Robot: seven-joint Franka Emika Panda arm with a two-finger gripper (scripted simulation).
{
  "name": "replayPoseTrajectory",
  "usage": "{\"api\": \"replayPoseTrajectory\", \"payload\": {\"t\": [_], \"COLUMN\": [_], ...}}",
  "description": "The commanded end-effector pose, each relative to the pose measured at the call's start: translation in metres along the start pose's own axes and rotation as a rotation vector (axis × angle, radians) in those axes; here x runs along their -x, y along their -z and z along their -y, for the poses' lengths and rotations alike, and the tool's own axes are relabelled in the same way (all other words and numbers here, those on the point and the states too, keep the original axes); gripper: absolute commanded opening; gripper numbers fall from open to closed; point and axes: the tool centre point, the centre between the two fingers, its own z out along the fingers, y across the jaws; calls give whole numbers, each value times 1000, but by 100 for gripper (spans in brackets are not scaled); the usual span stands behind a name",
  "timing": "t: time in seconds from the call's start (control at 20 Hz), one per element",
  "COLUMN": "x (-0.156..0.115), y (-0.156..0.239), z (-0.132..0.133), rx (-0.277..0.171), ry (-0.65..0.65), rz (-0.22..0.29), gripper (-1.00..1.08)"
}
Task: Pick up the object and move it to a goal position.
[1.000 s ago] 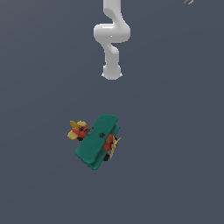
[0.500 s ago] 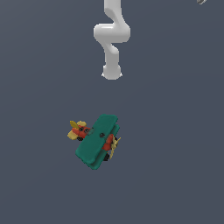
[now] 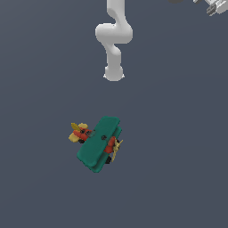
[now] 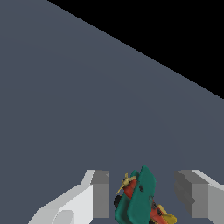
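The object, a toy biplane [image 3: 99,143] with teal-green wings, a red-orange body, yellow tail fins and a yellow propeller, rests on the grey floor in the middle of the exterior view. My gripper [image 3: 214,6] barely shows at that view's top right corner, far from the plane. In the wrist view my gripper [image 4: 145,193] is open, its two grey fingers [image 4: 101,192] spread wide. The biplane [image 4: 141,199] appears between them in that view but lies well beyond them, untouched.
The arm's white base and lower links [image 3: 113,40] stand behind the plane in the exterior view. The dark grey floor [image 3: 178,156] stretches flat all around, and its far edge against black shows in the wrist view.
The gripper has come further into the exterior view at the top right corner. The biplane has not moved.
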Motion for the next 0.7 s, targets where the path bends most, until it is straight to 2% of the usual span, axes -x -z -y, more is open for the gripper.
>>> {"api": "replayPoseTrajectory", "payload": {"t": [0.0, 0.65], "x": [2, 29], "y": [-5, -51], "z": [9, 48], "rx": [26, 166], "ry": [24, 154], "rz": [-12, -40], "gripper": [28, 28]}}
